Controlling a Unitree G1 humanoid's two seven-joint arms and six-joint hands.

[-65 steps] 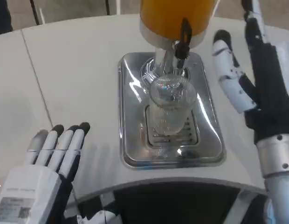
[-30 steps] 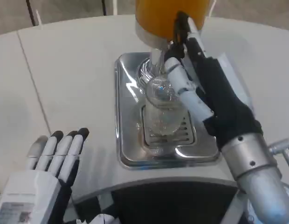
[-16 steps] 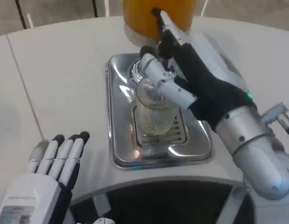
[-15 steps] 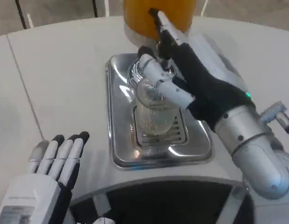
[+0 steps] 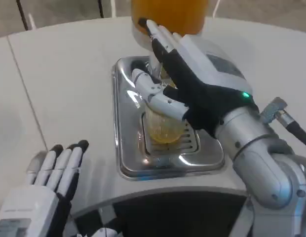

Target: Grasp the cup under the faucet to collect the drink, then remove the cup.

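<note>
Step in hand: filling. Cup (image 5: pixel 164 127) on drip tray (image 5: pixel 124 148), below orange dispenser tank (image 5: pixel 169 15), showing yellow drink; right hand (image 5: pixel 192 84) open above it, apparently at the hidden faucet. Left hand (image 5: pixel 49 182) near tray's left, flat, fingers extended, empty; next, lift cup away level.

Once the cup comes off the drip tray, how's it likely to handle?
The cup looks like clear, ribbed plastic or glass, so probably not too slick in the right hand. Yellow drink shows in its lower part, making it likely bottom-heavy, yet apt to slosh if tilted. The drip tray has a raised rim, so lifting looks safer than sliding.
</note>
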